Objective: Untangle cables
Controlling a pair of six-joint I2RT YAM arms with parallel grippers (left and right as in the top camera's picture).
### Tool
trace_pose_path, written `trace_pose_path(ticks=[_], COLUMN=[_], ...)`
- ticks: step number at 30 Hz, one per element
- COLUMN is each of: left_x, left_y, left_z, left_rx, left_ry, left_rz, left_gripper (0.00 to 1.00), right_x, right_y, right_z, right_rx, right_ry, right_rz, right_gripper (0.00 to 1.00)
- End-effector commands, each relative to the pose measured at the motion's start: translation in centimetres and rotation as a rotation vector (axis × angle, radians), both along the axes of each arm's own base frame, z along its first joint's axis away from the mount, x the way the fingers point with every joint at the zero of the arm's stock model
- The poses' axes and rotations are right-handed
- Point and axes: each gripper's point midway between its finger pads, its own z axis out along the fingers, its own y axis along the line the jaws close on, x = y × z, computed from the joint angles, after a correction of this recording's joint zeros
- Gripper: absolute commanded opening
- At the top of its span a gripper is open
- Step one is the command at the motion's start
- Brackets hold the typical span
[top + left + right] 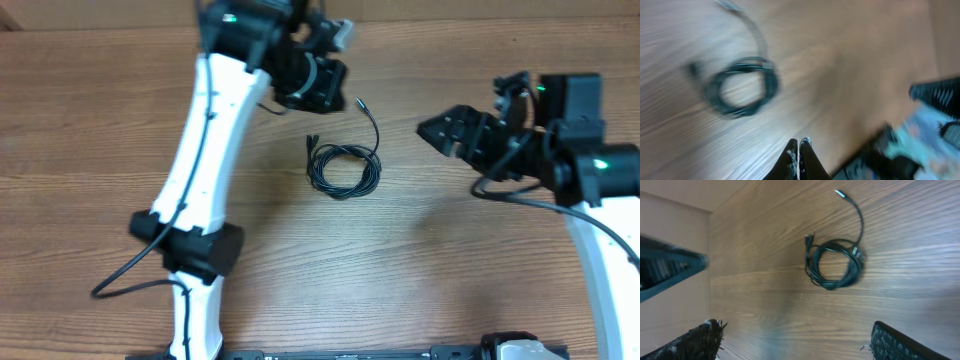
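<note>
Cables (343, 168): one tight black coil on the surface (420, 260), near its middle and toward the far edge, with one plug end trailing out.
Left gripper (799, 150): pressed together, holding nothing, apart from the coil.
Right gripper (795, 340): spread wide, empty, apart from the coil.
Progress: loops not yet separated; untangling looks entirely ahead.

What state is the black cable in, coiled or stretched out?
Coiled. The cable lies on the table in a tight loop of several turns, with one plug end trailing out of it.
</note>
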Motion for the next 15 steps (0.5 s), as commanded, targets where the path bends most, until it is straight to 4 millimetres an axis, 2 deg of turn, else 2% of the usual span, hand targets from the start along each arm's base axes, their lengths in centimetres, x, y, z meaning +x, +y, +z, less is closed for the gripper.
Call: trace_pose_path(ticks=[1,4,6,10,13,15], left_x=[0.8,1.3,1.6,2.4,3.2,3.7], left_y=[9.0,14.5,17.0,19.9,21.5,22.3], left_z=[5.5,6.7,7.0,6.4,5.6,4.8], left_rx=[0.120,0.193,0.204,0.216,0.227,0.235], left_ry=[-0.134,-0.167,-0.169,-0.147,-0.127,-0.108], left_rz=[0.394,0.606,0.681,0.757,0.796,0.811], left_gripper=[0.04,0.04,0.04,0.07,0.24,0.29], right_x=[2.4,3.9,4.7,5.9,7.0,7.6], right_y=[3.2,5.9,7.4,9.2,10.9,12.2], right_z=[-1.9,-4.1,-5.8,-9.2,-11.1,-12.4], right_rx=[0.022,0.032,0.031,0.013,0.032,0.043], right_ry=[0.091,0.142,0.186,0.265,0.294,0.307], right_rz=[-0.051,-0.054,-0.073,-0.144,-0.159,-0.162], right_gripper=[0.93,0.89,0.85,0.76,0.70,0.67])
